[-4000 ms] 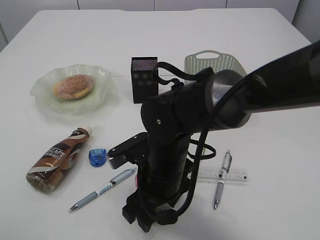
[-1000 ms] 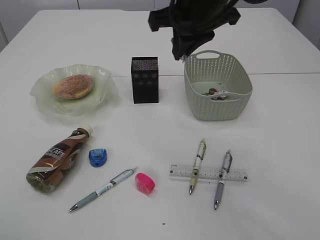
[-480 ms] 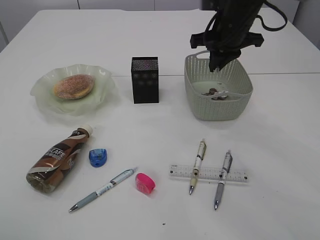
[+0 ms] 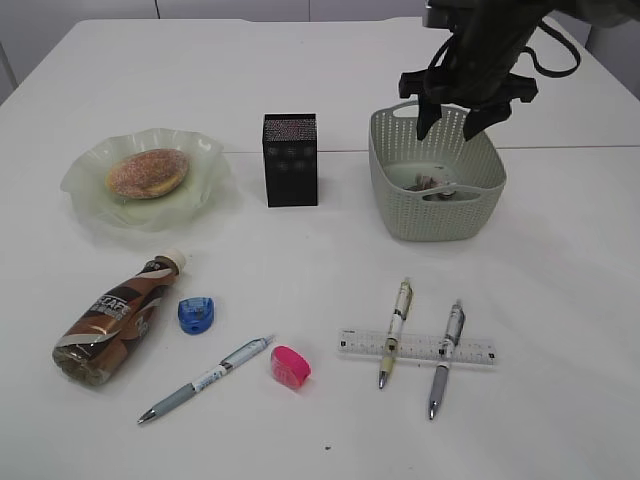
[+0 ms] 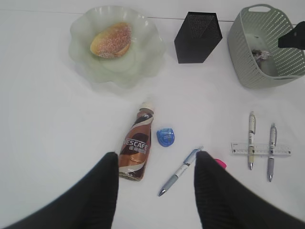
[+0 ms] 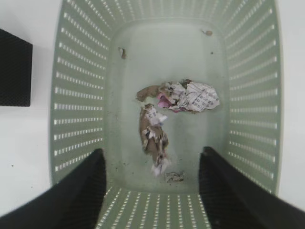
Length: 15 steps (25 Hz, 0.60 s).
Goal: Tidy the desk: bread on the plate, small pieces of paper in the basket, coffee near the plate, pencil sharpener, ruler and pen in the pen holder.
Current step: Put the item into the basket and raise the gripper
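Right gripper (image 4: 455, 122) now spread apart and empty above basket (image 4: 392, 185), clenched over two seconds ago, two small pieces of paper (image 6: 167, 114) on basket floor, bread (image 4: 147, 172) on plate (image 4: 205, 200), pen holder (image 4: 289, 160) contents not visible, left gripper (image 5: 155, 191) spread, holding nothing.

Two pens (image 4: 418, 343) lie across the ruler (image 4: 416, 346), blocking a flat grasp.

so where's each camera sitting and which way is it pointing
exterior view: in front of the desk, slanting down; right pincer over the basket.
left wrist view: high over the desk's near side, looking down at the bottle; two dark fingers show.
right wrist view: straight down into the basket at paper scraps; two fingers show.
All three share the basket.
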{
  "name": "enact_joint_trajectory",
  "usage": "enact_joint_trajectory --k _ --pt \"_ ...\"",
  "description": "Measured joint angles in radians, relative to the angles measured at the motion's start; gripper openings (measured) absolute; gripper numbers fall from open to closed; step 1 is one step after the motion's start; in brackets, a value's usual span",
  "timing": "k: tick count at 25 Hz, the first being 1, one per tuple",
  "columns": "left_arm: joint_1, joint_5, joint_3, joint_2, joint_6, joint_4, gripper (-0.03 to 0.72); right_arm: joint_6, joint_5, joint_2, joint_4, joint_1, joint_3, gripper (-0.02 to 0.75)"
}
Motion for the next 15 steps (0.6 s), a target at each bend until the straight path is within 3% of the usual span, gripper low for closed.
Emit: enact_joint_trajectory --k 2,4,15 --pt "0.0 0.0 0.0 0.0 0.0 -0.004 0.381 0.001 -0.002 0.001 -0.007 -0.002 0.0 0.575" --pt "0.0 0.0 0.0 0.0 0.0 -0.006 0.381 0.002 -0.002 0.001 -0.007 -0.002 0.0 0.599" --pt "0.0 0.0 0.0 0.0 0.0 -0.016 0.38 0.003 0.128 -0.102 -0.007 -0.004 -0.051 0.496"
